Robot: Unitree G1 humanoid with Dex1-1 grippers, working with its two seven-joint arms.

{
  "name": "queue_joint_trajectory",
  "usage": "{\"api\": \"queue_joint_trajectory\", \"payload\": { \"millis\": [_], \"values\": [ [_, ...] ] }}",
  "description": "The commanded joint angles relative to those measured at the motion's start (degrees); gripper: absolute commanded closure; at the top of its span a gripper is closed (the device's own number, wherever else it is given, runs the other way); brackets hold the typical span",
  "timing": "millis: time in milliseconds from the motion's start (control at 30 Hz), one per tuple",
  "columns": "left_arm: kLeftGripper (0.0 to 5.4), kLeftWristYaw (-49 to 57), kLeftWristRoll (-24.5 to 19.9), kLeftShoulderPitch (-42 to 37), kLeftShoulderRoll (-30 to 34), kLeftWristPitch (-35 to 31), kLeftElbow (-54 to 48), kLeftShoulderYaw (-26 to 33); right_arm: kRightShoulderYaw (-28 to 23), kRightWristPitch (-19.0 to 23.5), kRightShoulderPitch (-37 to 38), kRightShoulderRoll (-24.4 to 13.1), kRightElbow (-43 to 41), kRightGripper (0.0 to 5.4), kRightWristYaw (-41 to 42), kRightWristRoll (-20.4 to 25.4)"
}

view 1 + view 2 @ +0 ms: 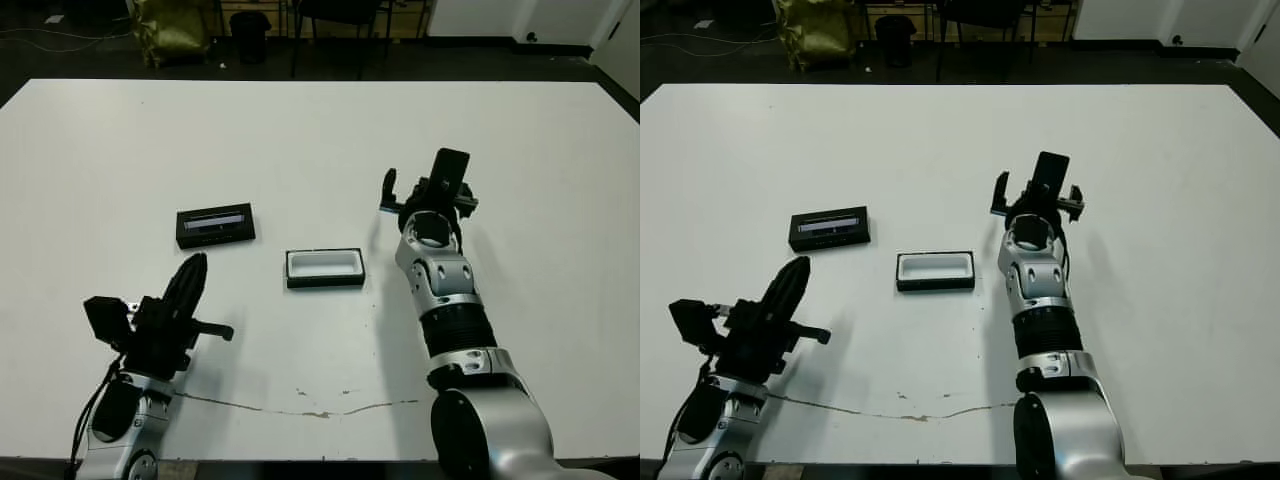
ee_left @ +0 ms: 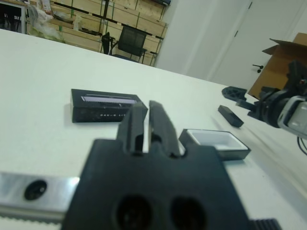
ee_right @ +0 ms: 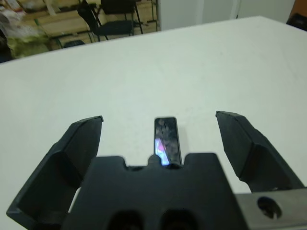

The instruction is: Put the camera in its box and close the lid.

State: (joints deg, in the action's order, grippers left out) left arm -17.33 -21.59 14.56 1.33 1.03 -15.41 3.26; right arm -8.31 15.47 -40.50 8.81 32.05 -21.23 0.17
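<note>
On the white counter (image 1: 300,140) the box (image 1: 324,268) sits open near the middle, its white lining showing, with nothing in it. To its left and slightly farther away lies the lid (image 1: 215,226), flat on the counter and well apart from the box, its glossy strip facing up and small pale print on the side facing me.

The camera (image 3: 166,140) lies flat on the counter to the right of the box, under the right arm. In the right wrist view it shows as a narrow black bar with a bluish, glassy patch, lying between the two fingers of the right end effector (image 3: 163,129) and touching neither. That end effector is spread wide, one finger (image 3: 81,143) on each side of the camera, and grips nothing. From the head views the camera itself is hidden behind the right wrist, which reaches out past the box toward the far right. In the left wrist view the camera appears as a small dark bar on the counter beyond the box, close to the right end effector.

The left end effector (image 1: 190,285) hovers at the near left, close to the robot's body, nearer than the lid and to the left of the box. Its two fingers (image 2: 160,127) are pressed almost together with only a thin slit between them, and they hold nothing.

A thin dark crack line (image 1: 300,408) runs across the counter near its front edge.
</note>
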Motion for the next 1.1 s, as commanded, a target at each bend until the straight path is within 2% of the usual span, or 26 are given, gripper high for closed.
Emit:
{"api": "queue_joint_trajectory", "payload": {
  "millis": [33,167,333,900,1100],
  "values": [
    [5.40,0.7,0.5,1.2,0.6,-1.4,-0.3,-0.1,-0.3,0.8,0.2,-0.8,1.9,0.01,-0.5,0.0],
    [5.40,-0.2,-0.8,1.0,0.6,-1.5,0.2,-0.1,0.0,1.1,0.4,-1.3,2.9,0.01,-0.4,-0.3],
    [5.40,-0.8,-1.3,0.8,0.4,-0.8,1.2,0.0,-0.7,-0.8,0.5,-1.1,4.7,0.01,-0.6,0.5],
    [5.40,-0.3,-0.3,0.9,0.6,-0.6,1.2,-0.1,1.4,-2.3,-0.9,-1.9,13.5,0.01,-1.1,-1.8],
    [5.40,-0.9,-0.4,0.7,0.8,0.2,1.7,0.1,0.1,-3.9,-1.4,-1.1,16.6,0.01,-1.4,-0.3]
  ]
}}
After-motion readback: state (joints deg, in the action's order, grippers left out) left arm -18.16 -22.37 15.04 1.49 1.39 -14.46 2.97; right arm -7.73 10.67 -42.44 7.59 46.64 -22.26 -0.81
